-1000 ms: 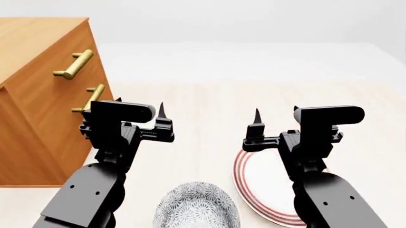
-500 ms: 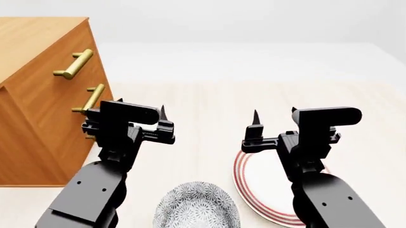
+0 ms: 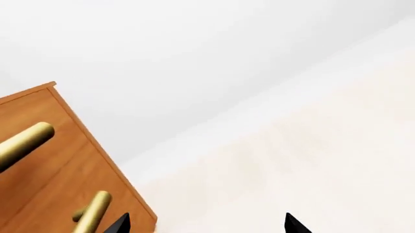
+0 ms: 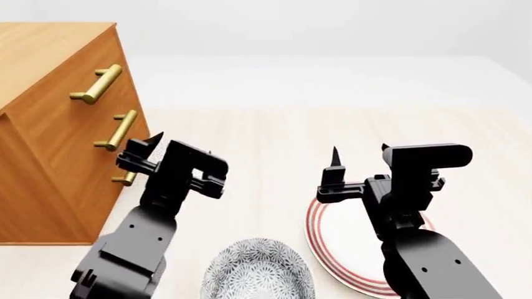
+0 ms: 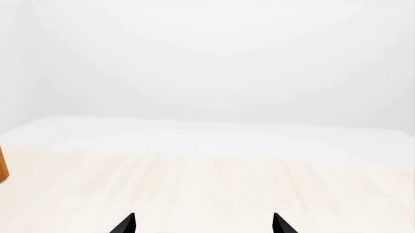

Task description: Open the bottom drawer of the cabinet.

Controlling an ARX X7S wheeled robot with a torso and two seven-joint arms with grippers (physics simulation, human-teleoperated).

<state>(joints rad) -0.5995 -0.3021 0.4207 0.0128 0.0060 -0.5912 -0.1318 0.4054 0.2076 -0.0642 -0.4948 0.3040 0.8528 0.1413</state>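
The cabinet (image 4: 50,124) stands at the left, orange-brown wood with three brass bar handles on its front. The bottom drawer (image 4: 93,198) looks shut; only the end of its handle (image 4: 124,179) shows behind my left gripper. My left gripper (image 4: 183,144) is open and empty, tilted toward the cabinet front, one fingertip (image 4: 156,136) close to the lower handles, not touching. In the left wrist view the cabinet (image 3: 52,174) and two upper handles show beside the open gripper (image 3: 207,225). My right gripper (image 4: 360,151) is open and empty over the table; it also shows in the right wrist view (image 5: 202,224).
A grey patterned bowl (image 4: 258,271) sits at the front centre. A white plate with a red rim (image 4: 332,240) lies under my right arm. The light wood table (image 4: 275,137) runs to a white back wall. The cabinet's edge (image 5: 3,167) shows in the right wrist view.
My left gripper has turned and tilted, its tips now near the lower handles. The right arm has barely moved.
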